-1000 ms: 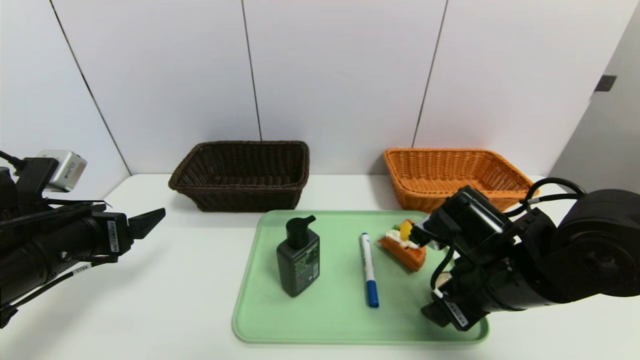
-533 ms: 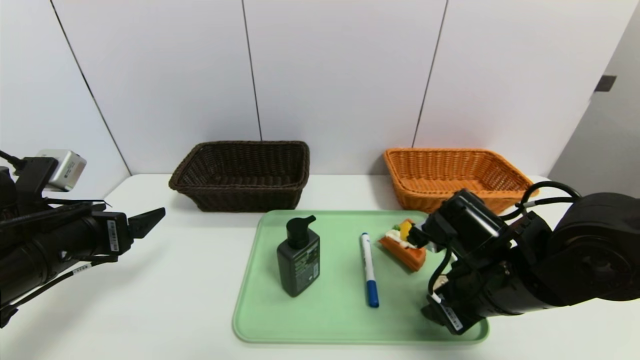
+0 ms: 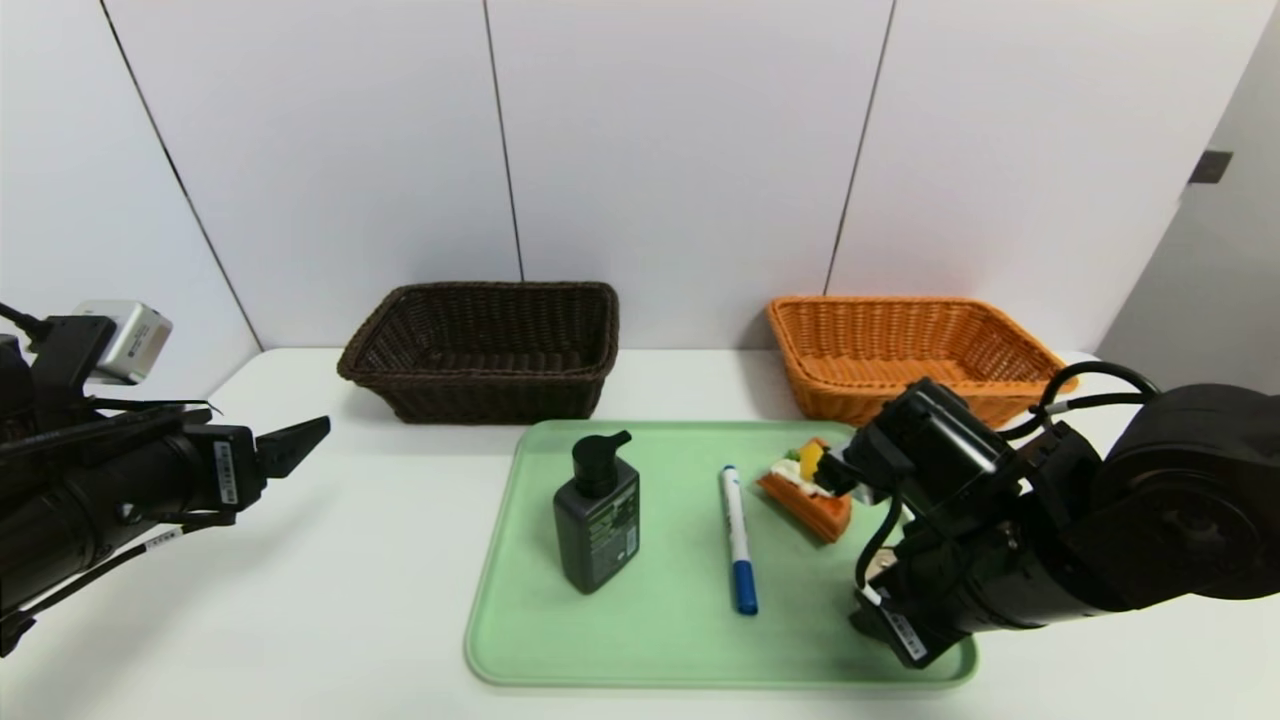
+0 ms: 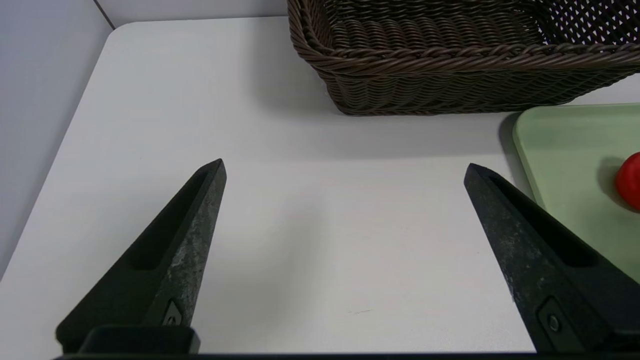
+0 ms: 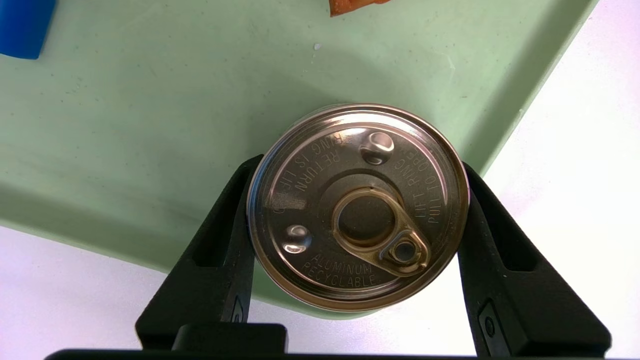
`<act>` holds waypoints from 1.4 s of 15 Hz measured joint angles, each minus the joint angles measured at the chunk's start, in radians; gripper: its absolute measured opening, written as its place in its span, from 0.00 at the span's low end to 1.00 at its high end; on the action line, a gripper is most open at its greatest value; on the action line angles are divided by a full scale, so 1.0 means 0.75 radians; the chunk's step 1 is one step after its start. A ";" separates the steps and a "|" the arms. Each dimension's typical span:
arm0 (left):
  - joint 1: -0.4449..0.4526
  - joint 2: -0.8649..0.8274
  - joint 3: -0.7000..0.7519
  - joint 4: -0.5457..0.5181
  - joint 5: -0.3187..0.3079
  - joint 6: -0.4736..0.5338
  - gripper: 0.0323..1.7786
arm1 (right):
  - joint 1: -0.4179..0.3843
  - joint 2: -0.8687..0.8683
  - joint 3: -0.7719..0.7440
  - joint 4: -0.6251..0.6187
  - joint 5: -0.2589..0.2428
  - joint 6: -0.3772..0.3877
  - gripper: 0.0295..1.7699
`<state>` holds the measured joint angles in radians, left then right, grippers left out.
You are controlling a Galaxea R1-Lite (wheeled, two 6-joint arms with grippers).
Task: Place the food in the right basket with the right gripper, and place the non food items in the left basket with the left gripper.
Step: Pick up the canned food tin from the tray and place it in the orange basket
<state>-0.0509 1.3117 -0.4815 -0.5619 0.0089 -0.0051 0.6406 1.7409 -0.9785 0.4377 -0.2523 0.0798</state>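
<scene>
In the right wrist view my right gripper (image 5: 360,162) is shut on a gold-topped pull-ring can (image 5: 357,205), one finger on each side of it, at the near right corner of the green tray (image 5: 150,125). From the head view the can is hidden under my right arm (image 3: 1000,520). A waffle piece with toppings (image 3: 808,490), a blue-capped pen (image 3: 738,535) and a black pump bottle (image 3: 597,525) sit on the tray (image 3: 660,640). My left gripper (image 3: 295,445) hangs open and empty at the far left, seen wide open (image 4: 345,167) over bare table.
The dark brown basket (image 3: 485,350) stands at the back left and the orange basket (image 3: 905,350) at the back right, both behind the tray. A red rounded thing (image 4: 631,180) shows at the edge of the left wrist view, on the tray.
The right gripper's fingers have closed in onto the can and the right arm has shifted slightly. The left arm and the tray's other things have not moved.
</scene>
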 joint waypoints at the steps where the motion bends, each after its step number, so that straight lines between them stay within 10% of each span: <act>1: 0.000 -0.001 0.000 0.000 -0.001 -0.002 0.95 | -0.001 -0.012 -0.010 0.001 -0.002 -0.001 0.62; 11: 0.001 -0.016 0.008 0.000 0.001 0.001 0.95 | -0.083 -0.187 -0.176 -0.117 -0.009 -0.008 0.62; 21: 0.001 -0.026 0.010 -0.001 0.004 -0.003 0.95 | -0.553 0.059 -0.630 -0.421 0.031 -0.263 0.62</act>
<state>-0.0500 1.2921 -0.4738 -0.5623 0.0119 -0.0072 0.2260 1.7851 -1.4513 0.1221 -0.2294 -0.1177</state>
